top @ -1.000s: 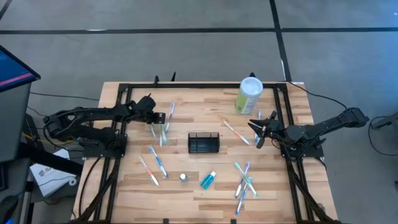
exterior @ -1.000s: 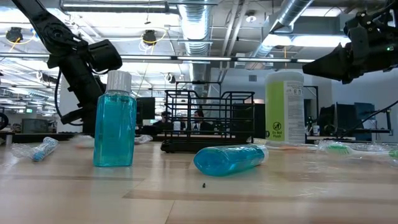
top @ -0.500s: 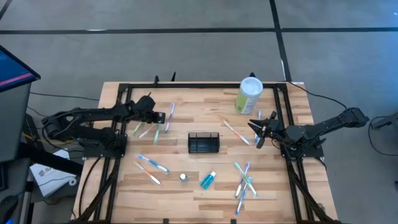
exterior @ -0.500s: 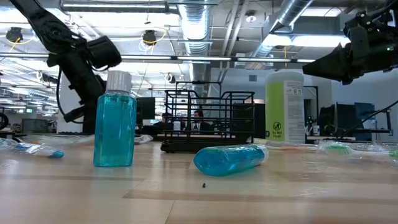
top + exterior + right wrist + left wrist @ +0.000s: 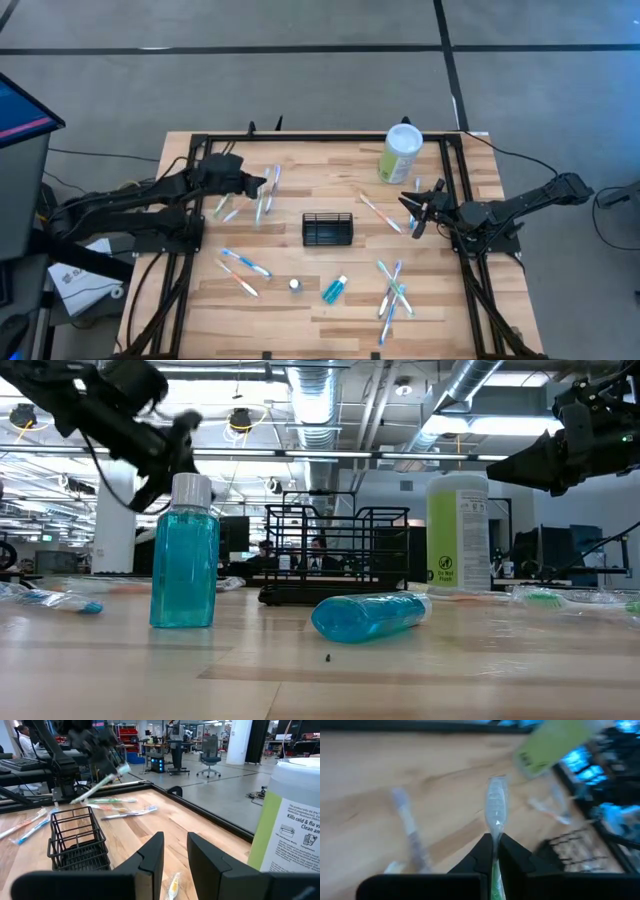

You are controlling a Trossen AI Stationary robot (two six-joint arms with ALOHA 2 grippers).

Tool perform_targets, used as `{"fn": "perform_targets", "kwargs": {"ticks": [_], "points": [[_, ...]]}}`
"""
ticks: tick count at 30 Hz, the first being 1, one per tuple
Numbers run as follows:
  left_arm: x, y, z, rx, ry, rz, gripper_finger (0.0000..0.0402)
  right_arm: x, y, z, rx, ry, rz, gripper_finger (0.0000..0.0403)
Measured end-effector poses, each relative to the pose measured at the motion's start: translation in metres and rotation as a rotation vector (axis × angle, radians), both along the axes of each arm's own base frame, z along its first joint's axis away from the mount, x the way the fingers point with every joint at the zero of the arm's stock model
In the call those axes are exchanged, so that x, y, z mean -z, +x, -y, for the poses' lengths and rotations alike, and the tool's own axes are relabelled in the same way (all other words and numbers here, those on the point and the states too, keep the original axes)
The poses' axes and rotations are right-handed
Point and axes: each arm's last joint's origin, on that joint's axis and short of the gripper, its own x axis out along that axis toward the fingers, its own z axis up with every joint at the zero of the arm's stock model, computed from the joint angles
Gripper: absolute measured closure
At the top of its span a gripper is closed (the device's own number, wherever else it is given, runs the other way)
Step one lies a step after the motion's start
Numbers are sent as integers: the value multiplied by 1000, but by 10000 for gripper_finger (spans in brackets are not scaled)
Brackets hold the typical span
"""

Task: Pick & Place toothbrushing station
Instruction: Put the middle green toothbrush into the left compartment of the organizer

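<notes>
The caddy (image 5: 328, 229) sits near the centre of the high view, apart from both arms. In the upper left of the table, the left gripper (image 5: 262, 186) is clamped on a wrapped toothbrush (image 5: 496, 810). Only the left wrist view shows that grip plainly: the two dark fingers (image 5: 482, 851) pinch the handle and the head sticks out past them. The right wrist view catches the same brush from afar, raised clear of the table behind the caddy (image 5: 77, 840). The right gripper (image 5: 412, 213) hangs at centre right of the high view, near the green canister (image 5: 401, 152); its wrist view shows the fingers (image 5: 150, 865) apart with nothing between them. The low view shows one blue bottle (image 5: 185, 560) upright and another (image 5: 368, 615) lying on its side in front of the caddy (image 5: 335, 555). More toothbrushes (image 5: 393, 288) lie scattered at lower right in the high view.
</notes>
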Motion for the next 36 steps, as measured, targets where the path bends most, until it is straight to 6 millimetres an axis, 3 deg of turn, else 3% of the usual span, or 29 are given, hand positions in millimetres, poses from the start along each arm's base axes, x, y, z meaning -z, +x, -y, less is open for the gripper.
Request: {"fn": "perform_targets", "kwargs": {"ticks": [12, 36], "points": [[-32, 24, 27, 206, 280, 283, 392, 0, 0, 0, 0, 1, 1, 326], [-30, 68, 49, 322, 578, 474, 393, -1, 0, 0, 2, 34, 25, 326]]}}
